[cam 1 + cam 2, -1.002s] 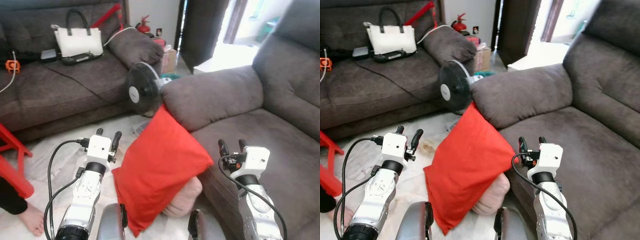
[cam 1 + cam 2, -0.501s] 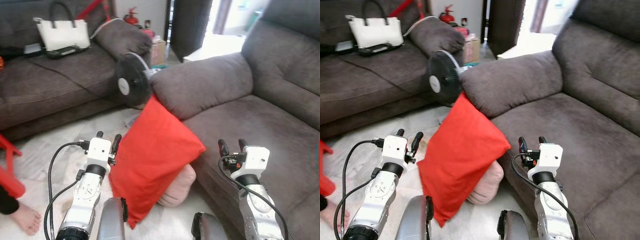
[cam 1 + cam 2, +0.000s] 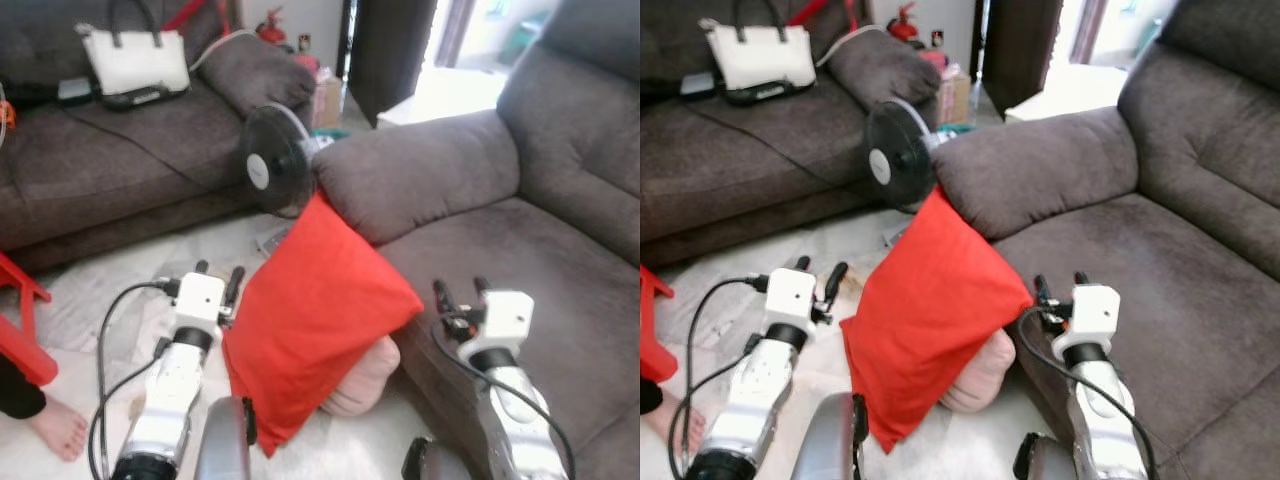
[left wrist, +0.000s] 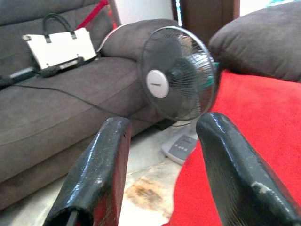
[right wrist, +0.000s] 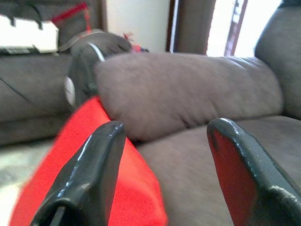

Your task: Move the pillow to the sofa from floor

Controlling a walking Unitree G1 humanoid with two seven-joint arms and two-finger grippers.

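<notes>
The red pillow [image 3: 318, 320] stands tilted on the floor [image 3: 110, 300], propped against the front of the grey sofa [image 3: 530, 260] just below its padded armrest [image 3: 420, 185], with its top corner reaching up to the armrest's underside. It lies between the two grippers. The left gripper [image 3: 217, 272], fingers spread apart and holding nothing, sits just to the left of the pillow's left edge; in its wrist view the red fabric runs close alongside one black finger [image 4: 233, 165] without clear contact. The right gripper [image 3: 458, 290], likewise spread and empty, hovers just past the pillow's right corner, over the front edge of the sofa seat.

A pinkish cushion [image 3: 362, 378] is tucked under the pillow's lower right edge, mostly covered by it. Beyond the left gripper stands a black pedestal fan [image 3: 272, 172], near the pillow's top corner; its base is partly hidden behind the red fabric. Bare floor lies open ahead of and left of the left gripper, and the sofa seat ahead of the right gripper is broad and open.

Farther off, a second sofa [image 3: 110, 170] carries a white handbag [image 3: 135, 62]. A red stool [image 3: 20, 335] and a person's bare foot [image 3: 55, 428] are cut off at the far left. The right wrist view is blurred.
</notes>
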